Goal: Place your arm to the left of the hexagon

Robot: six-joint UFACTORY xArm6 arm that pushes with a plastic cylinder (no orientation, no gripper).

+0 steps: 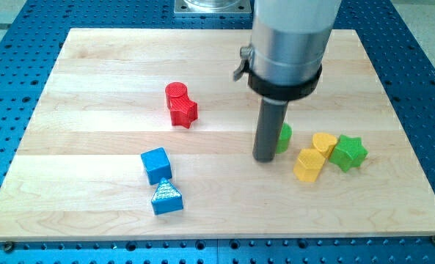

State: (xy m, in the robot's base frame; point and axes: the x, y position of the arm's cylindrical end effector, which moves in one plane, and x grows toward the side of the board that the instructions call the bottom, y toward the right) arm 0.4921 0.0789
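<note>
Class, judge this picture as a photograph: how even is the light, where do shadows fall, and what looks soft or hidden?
Camera view: even, soft light; faint shadows under the blue blocks; the near arm housing looks slightly soft; my tip hides most of a green block on its right.

One raised camera overlooks the whole board (pixel 92 88).

Pale wooden board (pixel 100 88) on a blue perforated table (pixel 422 88), evenly lit.
</note>
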